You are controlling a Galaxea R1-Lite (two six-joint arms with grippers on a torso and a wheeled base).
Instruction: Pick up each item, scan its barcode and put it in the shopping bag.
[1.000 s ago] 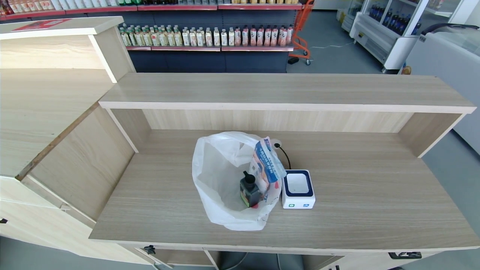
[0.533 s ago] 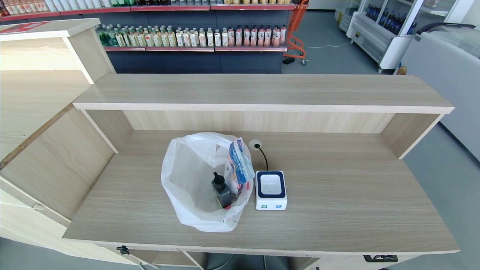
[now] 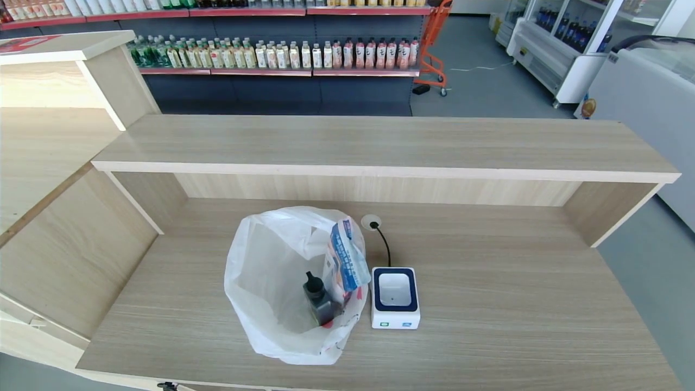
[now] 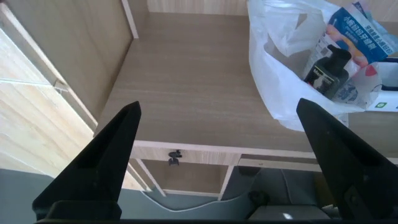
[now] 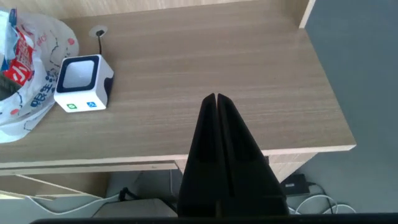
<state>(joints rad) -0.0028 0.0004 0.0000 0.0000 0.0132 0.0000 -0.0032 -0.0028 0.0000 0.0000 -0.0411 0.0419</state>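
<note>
You have the white plastic shopping bag [image 3: 271, 293] sitting on the counter [image 3: 516, 304] a little left of the middle, close to the near edge, with its mouth open upward. Inside it a dark bottle [image 3: 321, 305] stands roughly upright, long axis vertical and black cap pointing up toward the bag's mouth. Next to the bottle a blue-and-white packet [image 3: 345, 260] stands on end against the bag's right wall, long axis also running up, its top edge poking above the rim and leaning toward the scanner. The white scanner [image 3: 395, 297] sits just beside the bag on its right, its dark-framed window facing up. A black cable [image 3: 381, 241] runs from its far side to a round hole [image 3: 371, 221] near the counter's back wall. Your left gripper [image 4: 219, 107] hangs off the near edge toward the counter's left corner, its fingers [image 4: 106, 155] spread wide and holding nothing. Your right gripper [image 5: 216, 98] hangs by the near edge, well right of the scanner, fingers [image 5: 205, 143] pressed together with nothing between them.
</note>
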